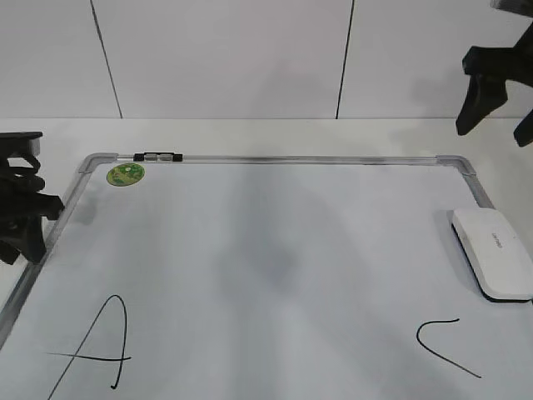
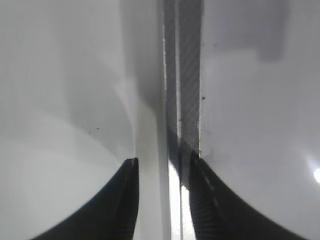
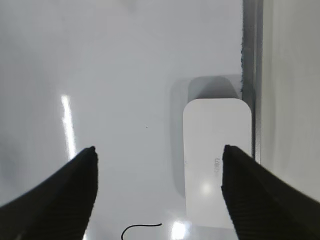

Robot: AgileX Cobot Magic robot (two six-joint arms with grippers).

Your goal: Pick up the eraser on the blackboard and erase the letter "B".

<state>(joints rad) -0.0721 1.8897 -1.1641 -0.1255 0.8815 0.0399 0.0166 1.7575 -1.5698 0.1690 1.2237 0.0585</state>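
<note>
The eraser (image 1: 493, 250) is a flat white block lying on the blackboard (image 1: 275, 242) by its right frame edge. In the right wrist view the eraser (image 3: 216, 160) lies below, partly behind my right finger. My right gripper (image 1: 500, 96) (image 3: 159, 150) is open, empty and hangs well above the board's far right corner. My left gripper (image 1: 21, 221) (image 2: 162, 162) is open and empty over the board's left frame rail (image 2: 182, 75). A black "A" (image 1: 93, 354) is at front left. A hooked black stroke (image 1: 445, 346) (image 3: 141, 228) is at front right. No clear "B" shows.
A round green magnet (image 1: 126, 174) sits at the board's far left corner. A small black-and-silver clip (image 1: 158, 156) sits on the far frame rail. The board fills most of the white table (image 1: 250, 129); a white wall stands behind.
</note>
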